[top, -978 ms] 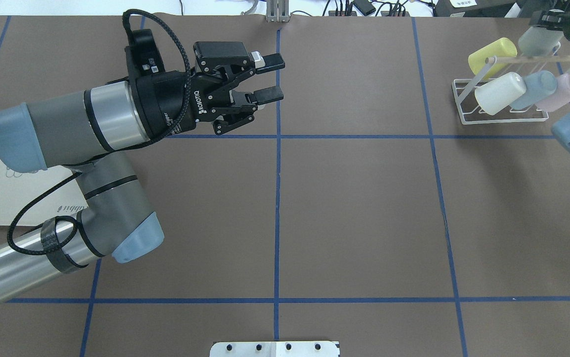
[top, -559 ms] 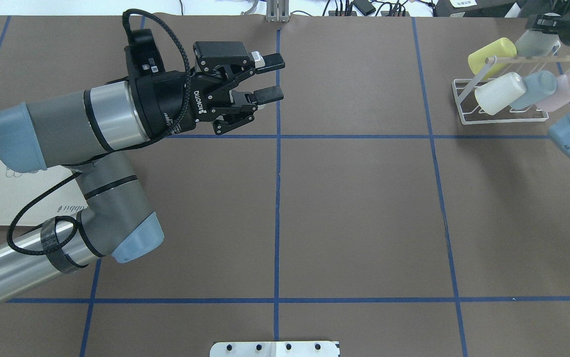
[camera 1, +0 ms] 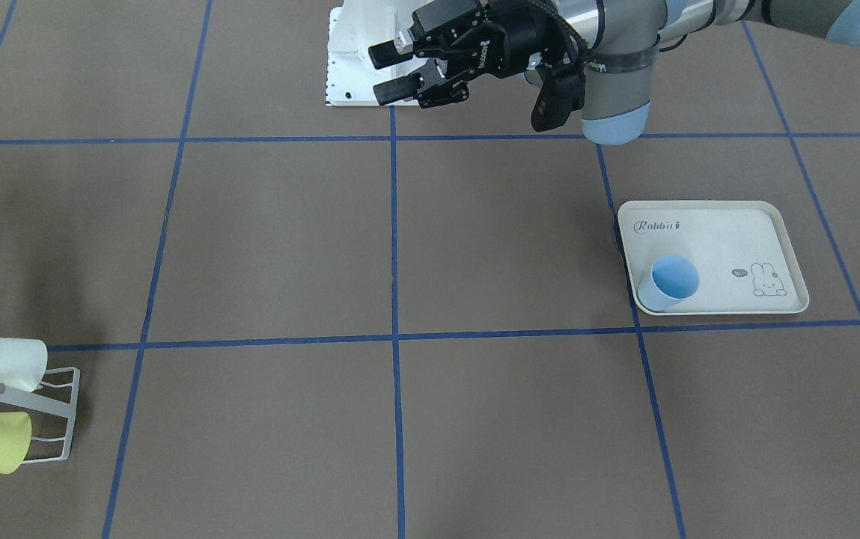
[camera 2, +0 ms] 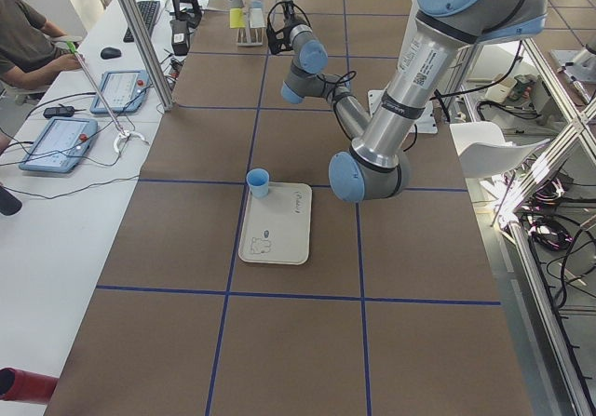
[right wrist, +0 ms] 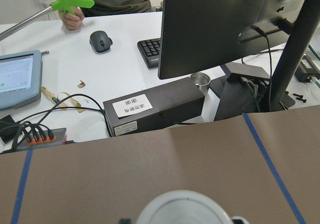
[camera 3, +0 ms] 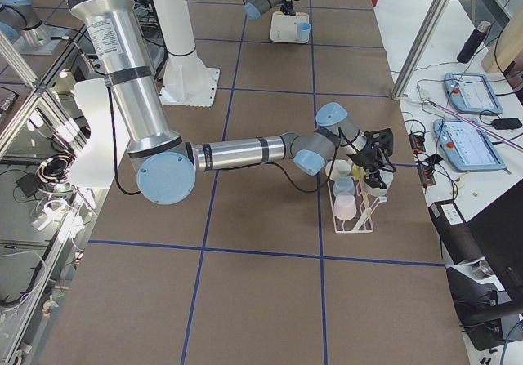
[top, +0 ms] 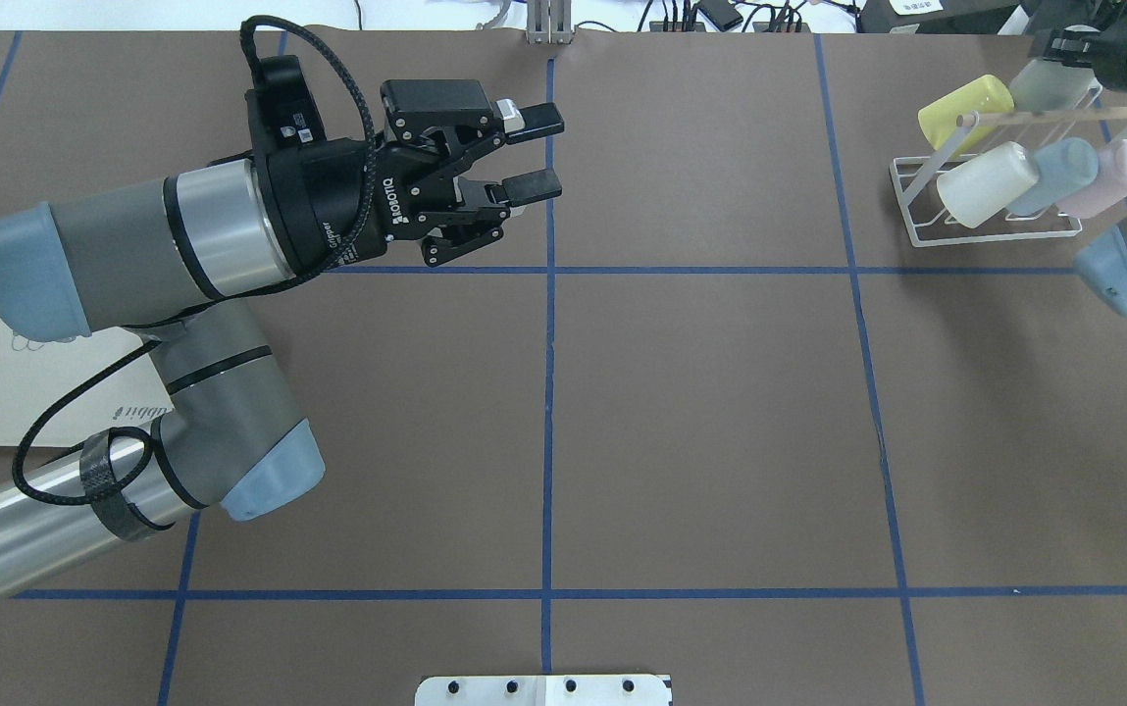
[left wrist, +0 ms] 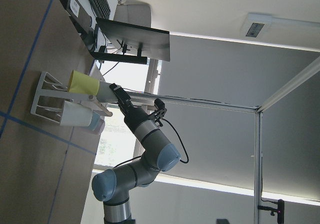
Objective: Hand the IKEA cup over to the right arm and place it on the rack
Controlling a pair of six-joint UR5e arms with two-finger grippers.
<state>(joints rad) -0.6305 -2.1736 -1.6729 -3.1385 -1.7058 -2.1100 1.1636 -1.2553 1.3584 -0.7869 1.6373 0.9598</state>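
Pale cup (top: pixel 1049 86) — in right gripper (top: pixel 1061 49), at rack (top: pixel 999 235)

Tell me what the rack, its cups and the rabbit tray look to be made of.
Rack: thin white-coated metal wire, by its slim bent rods; its dowel looks like bare light wood. Cups: probably matte plastic, opaque pastel, no glare. Tray: matte cream, likely plastic or melamine, with moulded rounded rim; cannot be sure.

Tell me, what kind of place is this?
Probably a robot lab: the left arm and right arm stand at a table with blue tape lines; a desk beside it holds a monitor, keyboard and tablet.
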